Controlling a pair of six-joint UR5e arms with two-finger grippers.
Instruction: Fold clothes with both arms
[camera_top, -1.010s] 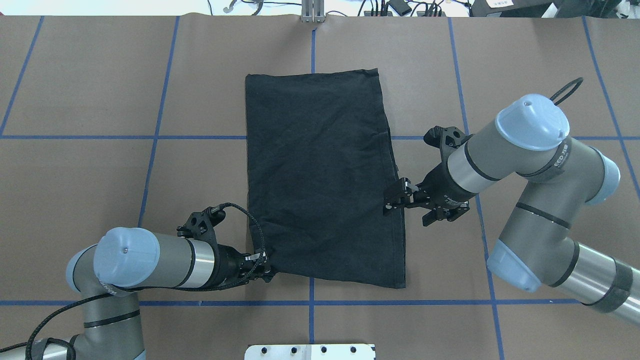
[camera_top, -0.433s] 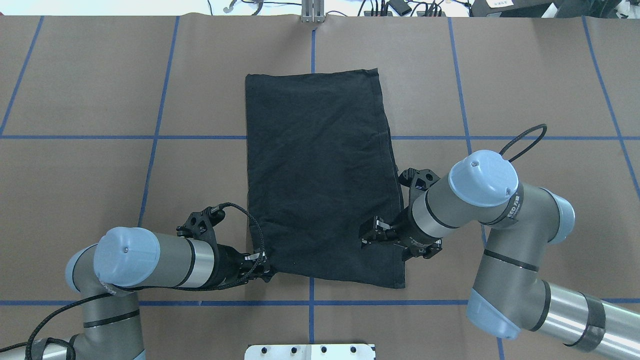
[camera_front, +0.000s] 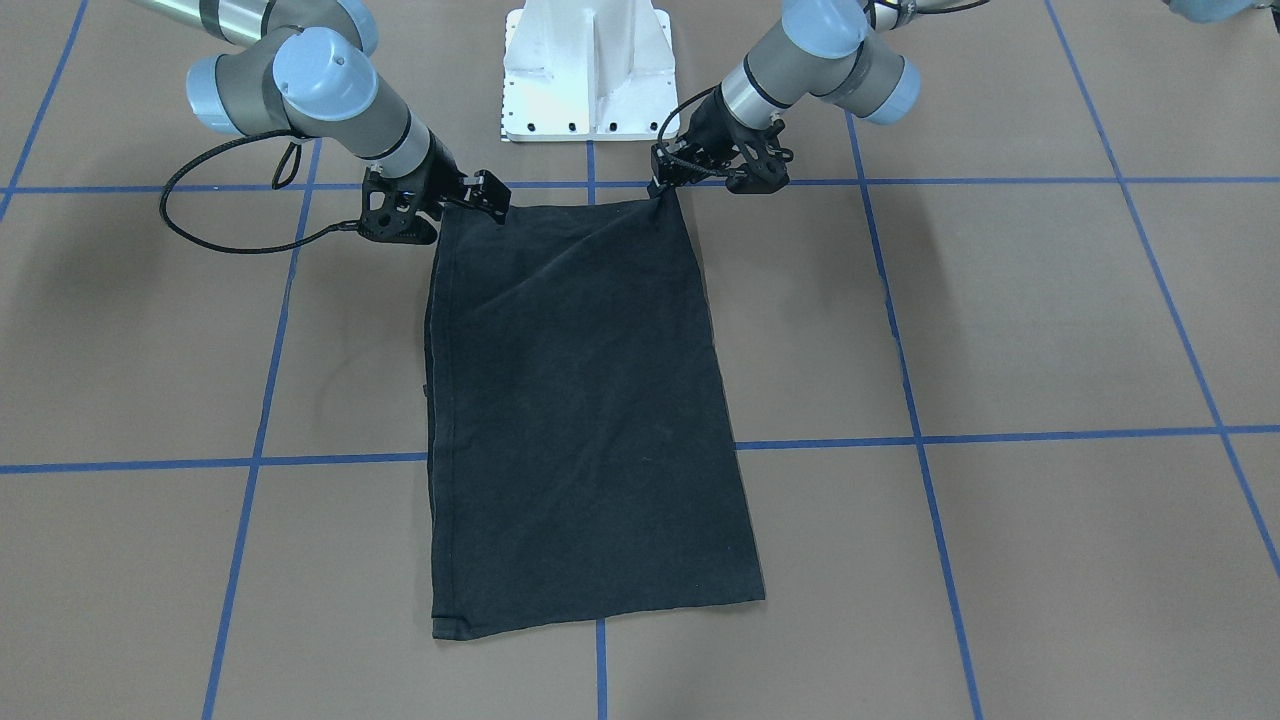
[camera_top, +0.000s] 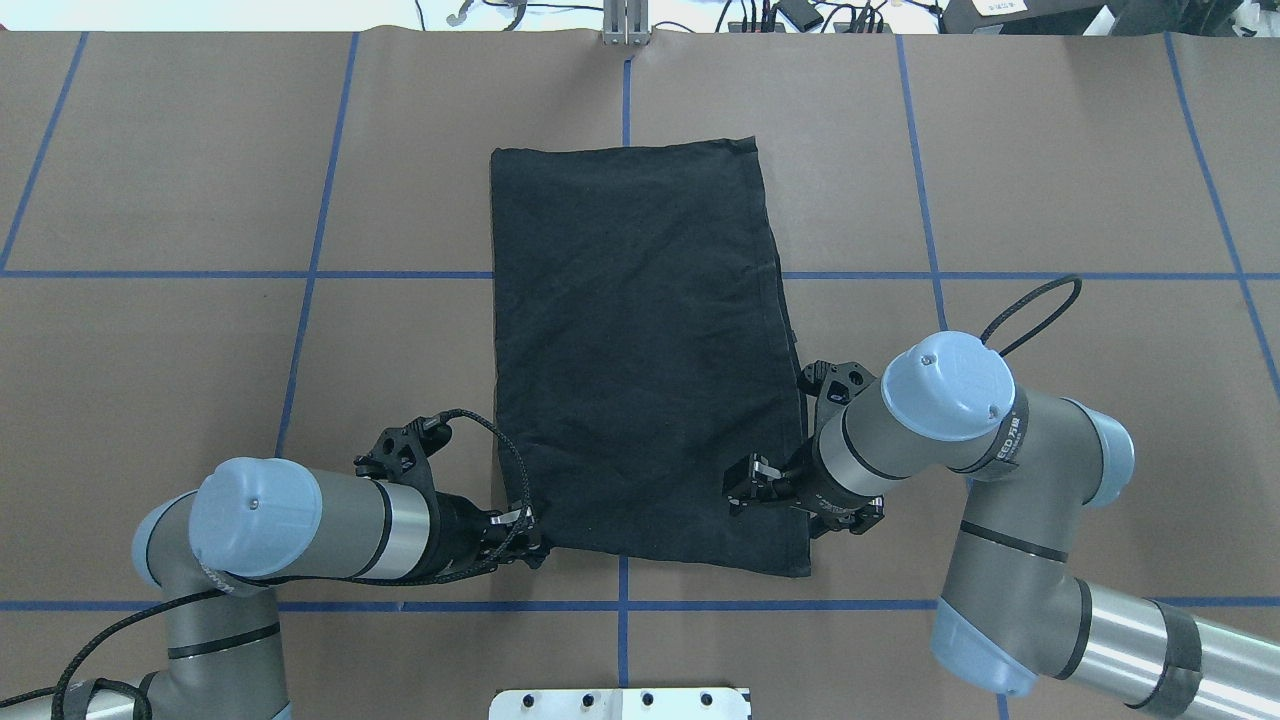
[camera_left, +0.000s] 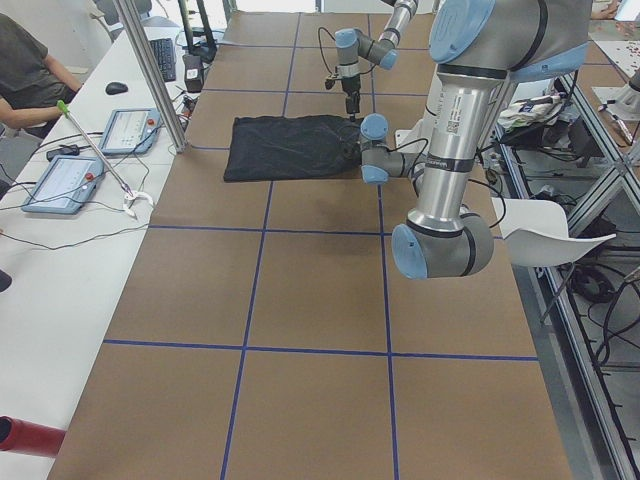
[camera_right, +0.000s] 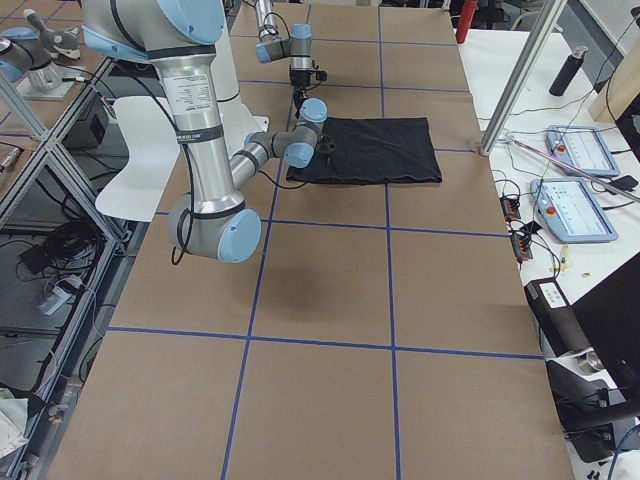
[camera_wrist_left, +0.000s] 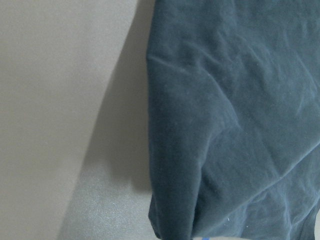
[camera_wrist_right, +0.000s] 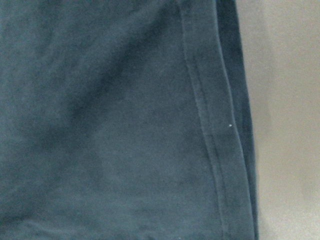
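Cloth comes first: the black T-shirt (camera_top: 640, 350), plain side up and folded into a long rectangle, lies flat in the middle of the brown paper-covered table with blue tape lines (camera_top: 200, 200), one short edge toward the robot. The left gripper (camera_top: 525, 535) sits at the near left corner and, as far as we can make out, is pressed together on the very tip of the cloth, which the front-facing view shows drawn up a little toward it. The right gripper (camera_top: 740, 487) has its jaws spread over the fabric, somewhat inboard of the near right corner; we see no cloth between them. We judge the step in hand to be taking both near corners so as to carry them to the far edge. Several things could spoil that. If the right gripper shuts where it is, it may bunch the cloth or catch only the top layer, since the right edge shows stacked hems, and the layers would part as they rise. With one hold on a corner and the other inboard, the lifted edge would hang askew and the fold land crooked. The left hold looks thin, so a brisk pull could slip it free. The black braided cable (camera_top: 517, 455) looping beside the left edge might also drag the fabric
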